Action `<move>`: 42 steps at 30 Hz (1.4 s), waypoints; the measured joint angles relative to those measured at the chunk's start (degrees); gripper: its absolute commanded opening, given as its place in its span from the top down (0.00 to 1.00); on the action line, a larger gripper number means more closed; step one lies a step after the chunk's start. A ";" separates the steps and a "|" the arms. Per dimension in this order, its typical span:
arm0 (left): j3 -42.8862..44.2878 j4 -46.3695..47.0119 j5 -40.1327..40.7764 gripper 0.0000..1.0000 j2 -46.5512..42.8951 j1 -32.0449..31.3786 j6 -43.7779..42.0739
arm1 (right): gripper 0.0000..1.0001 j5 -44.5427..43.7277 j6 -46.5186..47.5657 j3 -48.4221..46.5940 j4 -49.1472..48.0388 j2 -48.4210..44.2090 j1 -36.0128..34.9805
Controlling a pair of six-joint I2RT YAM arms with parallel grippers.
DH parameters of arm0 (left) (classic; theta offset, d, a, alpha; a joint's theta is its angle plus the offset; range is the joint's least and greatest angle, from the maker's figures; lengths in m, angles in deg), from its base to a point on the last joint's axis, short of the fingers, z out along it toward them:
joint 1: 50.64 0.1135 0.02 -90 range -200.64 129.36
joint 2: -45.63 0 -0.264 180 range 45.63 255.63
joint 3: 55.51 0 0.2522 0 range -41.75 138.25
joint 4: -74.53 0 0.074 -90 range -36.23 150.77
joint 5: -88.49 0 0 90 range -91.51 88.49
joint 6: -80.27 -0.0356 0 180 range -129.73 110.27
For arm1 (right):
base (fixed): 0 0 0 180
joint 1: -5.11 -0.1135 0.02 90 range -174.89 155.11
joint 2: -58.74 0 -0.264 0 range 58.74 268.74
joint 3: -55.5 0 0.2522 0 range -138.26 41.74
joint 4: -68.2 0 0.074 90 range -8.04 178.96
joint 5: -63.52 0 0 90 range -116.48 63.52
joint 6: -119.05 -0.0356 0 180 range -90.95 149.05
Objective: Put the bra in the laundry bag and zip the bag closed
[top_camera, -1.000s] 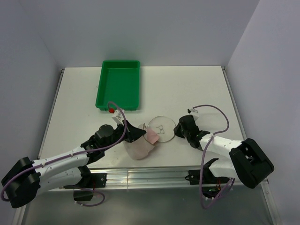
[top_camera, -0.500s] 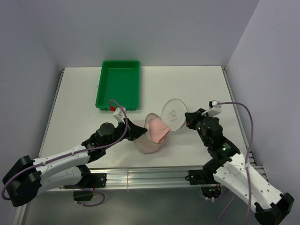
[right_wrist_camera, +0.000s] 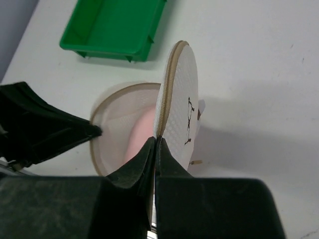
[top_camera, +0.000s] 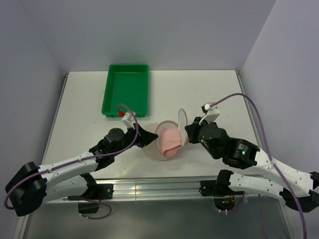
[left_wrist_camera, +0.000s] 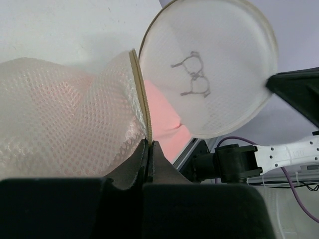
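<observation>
The left gripper (left_wrist_camera: 149,145) was clenched on the zippered rim of the round white mesh laundry bag (left_wrist_camera: 65,124), low in the centre of the top view. The right gripper (right_wrist_camera: 155,144), also pinched shut, held the rim of the bag's flat lid (right_wrist_camera: 182,99), which stood on edge just right of the bowl-shaped half. The pale pink padded bra (top_camera: 170,139) lay inside the bag. The green plastic tray (top_camera: 127,89) sat well apart at upper left on the white table (top_camera: 214,94).
</observation>
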 measured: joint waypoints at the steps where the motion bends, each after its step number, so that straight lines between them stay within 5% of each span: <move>1: 0.00 0.07 0.00 1.00 0.02 -0.02 0.00 | 1.00 0.20 0.48 -0.87 -0.11 0.20 -0.17; 6: 0.00 -0.85 0.55 1.00 -0.79 0.26 -0.52 | 1.00 -0.13 2.82 -7.80 -2.12 5.35 -3.87; 15: 4.66 -0.85 -1.90 1.00 0.17 2.86 -1.05 | 1.00 1.31 7.08 -21.22 -1.27 0.70 -4.98; 24: 0.50 0.22 -3.32 1.00 -1.42 2.93 0.94 | 1.00 -5.33 6.88 -15.82 11.43 4.07 -3.96; 30: 1.40 1.38 -4.83 1.00 3.04 2.56 1.90 | 1.00 -4.11 6.34 -15.89 9.64 6.75 -3.89; 37: 1.14 -4.26 -2.49 1.00 -7.28 3.17 0.22 | 1.00 -4.09 6.45 -14.78 11.80 5.62 -4.13; 42: 1.01 -2.71 -2.60 1.00 -4.48 3.34 0.20 | 1.00 -4.31 5.49 -14.78 11.06 4.90 -4.13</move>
